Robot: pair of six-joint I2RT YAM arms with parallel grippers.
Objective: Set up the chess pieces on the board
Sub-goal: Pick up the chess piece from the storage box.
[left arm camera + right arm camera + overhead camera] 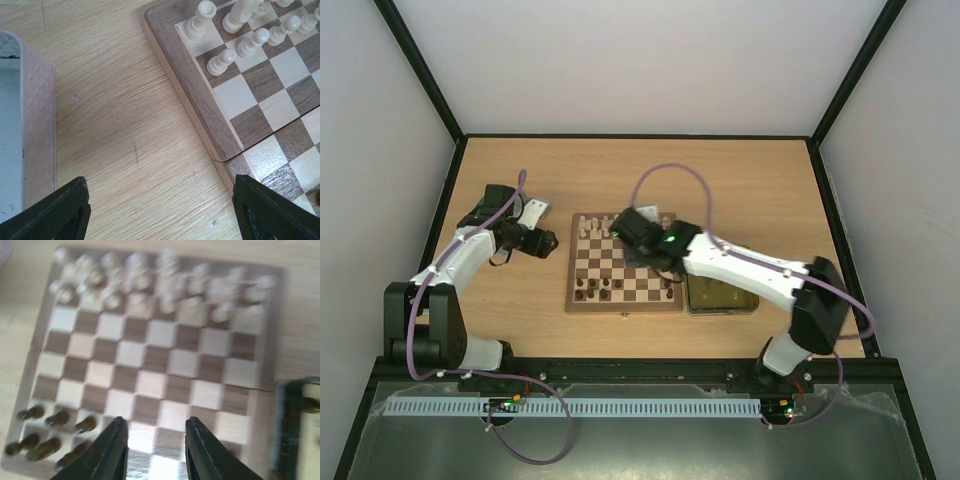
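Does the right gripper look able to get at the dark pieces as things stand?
Probably yes: the right gripper hangs open over the board, and only bare squares lie between it and the dark pieces.

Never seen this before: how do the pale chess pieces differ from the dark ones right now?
The pale pieces line two rows along the far edge of the board; the dark pieces are just a handful at its near edge. Pale ones are cream, dark ones brown. Both stand on the board.
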